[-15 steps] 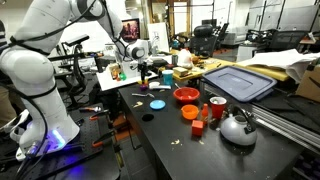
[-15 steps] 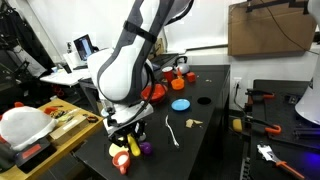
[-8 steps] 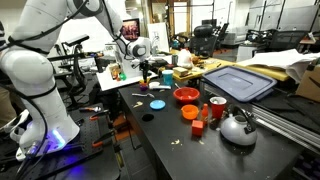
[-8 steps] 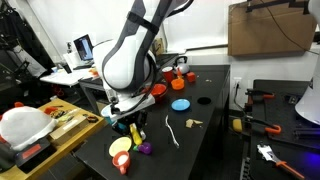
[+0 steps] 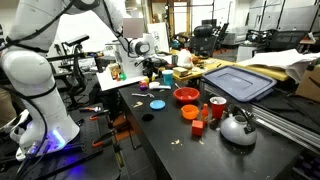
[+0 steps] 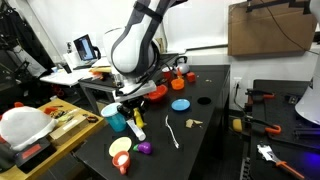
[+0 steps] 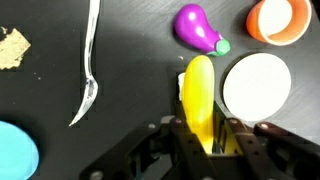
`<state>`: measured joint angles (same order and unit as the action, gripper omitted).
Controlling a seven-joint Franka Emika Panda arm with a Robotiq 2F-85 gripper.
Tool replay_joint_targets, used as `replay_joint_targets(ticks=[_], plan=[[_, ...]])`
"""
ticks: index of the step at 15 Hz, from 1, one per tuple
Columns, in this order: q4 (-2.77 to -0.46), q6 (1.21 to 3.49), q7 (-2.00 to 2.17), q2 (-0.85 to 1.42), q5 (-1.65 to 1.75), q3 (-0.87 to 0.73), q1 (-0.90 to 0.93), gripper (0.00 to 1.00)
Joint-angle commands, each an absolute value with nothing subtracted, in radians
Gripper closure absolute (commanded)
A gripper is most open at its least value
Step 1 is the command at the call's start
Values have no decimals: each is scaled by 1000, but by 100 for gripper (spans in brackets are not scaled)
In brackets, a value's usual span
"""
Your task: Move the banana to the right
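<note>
Banana (image 7: pixel 199 95) is clamped between the fingers of the end effector (image 7: pixel 201 138), with its free end pointing toward the purple eggplant toy (image 7: pixel 197 27). White disc (image 7: pixel 257 85) lies close by on the black bench (image 7: pixel 140 40). In an exterior view the banana (image 6: pixel 137 127) hangs well clear of the bench.

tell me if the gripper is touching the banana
Touching. The wrist view shows the banana clamped inside the gripper, with no gap on either side.
</note>
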<state>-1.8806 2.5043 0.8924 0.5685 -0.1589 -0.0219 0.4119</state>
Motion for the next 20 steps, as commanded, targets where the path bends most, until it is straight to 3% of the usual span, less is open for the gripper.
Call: replay_joint_targets(ticks=[1, 20], plan=[[-1941, 2538, 993, 511, -111, -44, 406, 93], [-2035, 2534, 1363, 483, 91, -248, 320, 93]])
